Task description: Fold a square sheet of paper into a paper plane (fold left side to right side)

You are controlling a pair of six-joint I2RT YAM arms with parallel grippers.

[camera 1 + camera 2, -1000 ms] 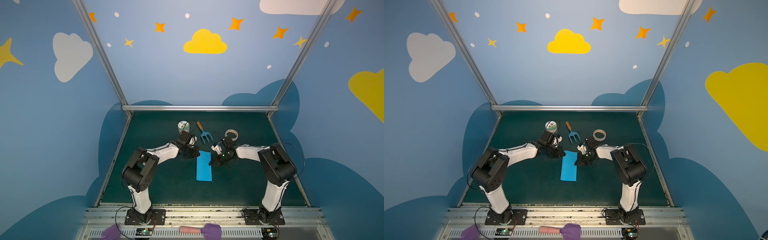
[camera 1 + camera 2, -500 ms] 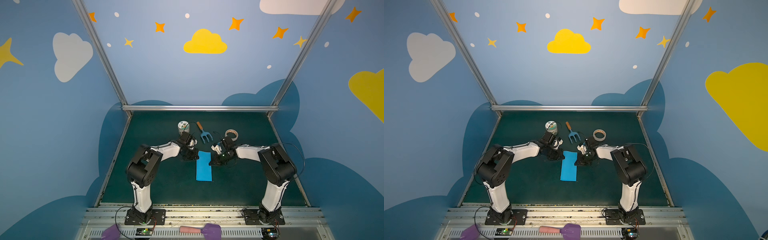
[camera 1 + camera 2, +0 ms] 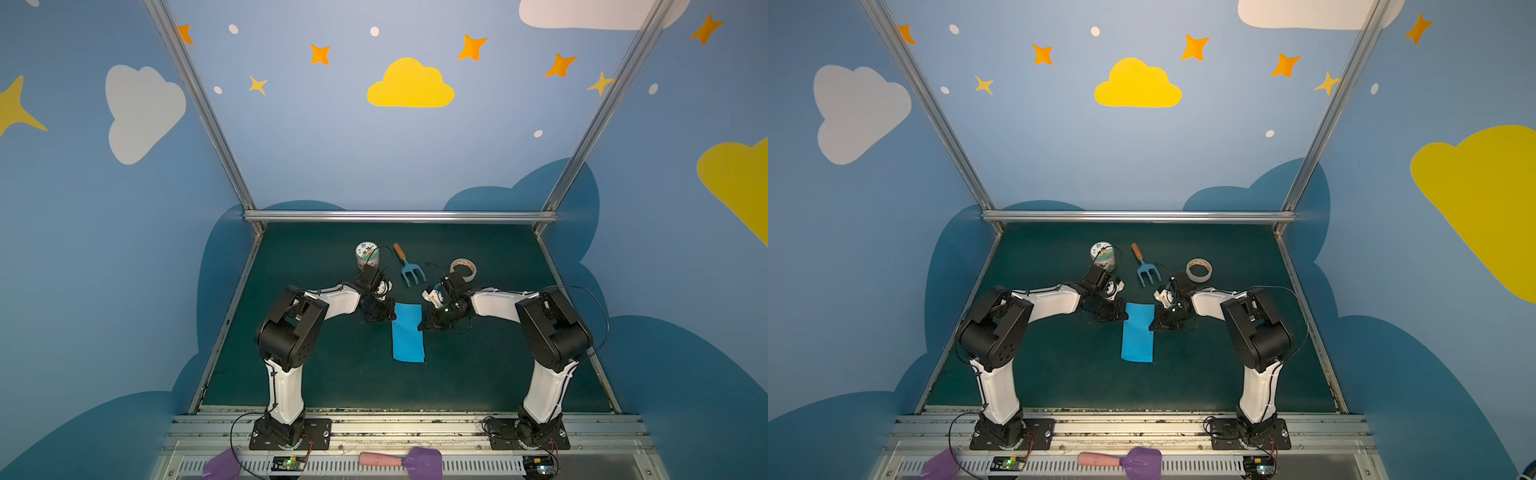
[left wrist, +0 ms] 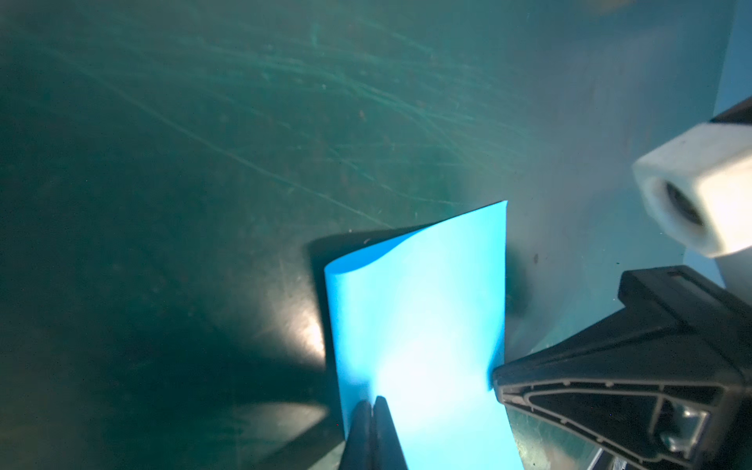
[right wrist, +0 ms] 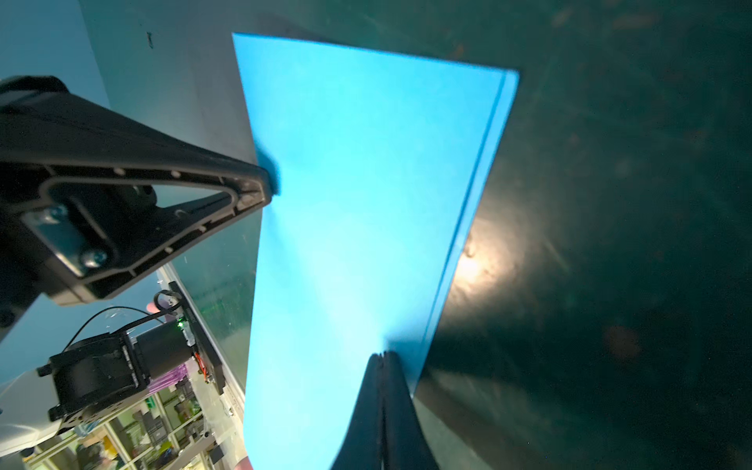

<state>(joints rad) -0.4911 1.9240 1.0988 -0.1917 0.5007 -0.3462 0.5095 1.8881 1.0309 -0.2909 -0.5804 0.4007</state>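
Observation:
The square sheet of paper lies folded in half, a narrow sky-blue rectangle on the green mat. My left gripper is shut, its tip on the paper's left edge near the far end. In the left wrist view the paper bulges up along that folded edge beyond my left gripper. My right gripper is shut too, its tip resting by the paper's right edge, where two layers show slightly offset. Neither gripper shows anything between its jaws.
Behind the paper stand a small round tin, a blue fork with a wooden handle and a tape roll. Purple and pink tools lie on the front rail. Walls enclose the mat on three sides.
The left arm's elbow has swung slightly right while its gripper stayed at the paper's left edge. The right arm and the paper have not visibly moved.

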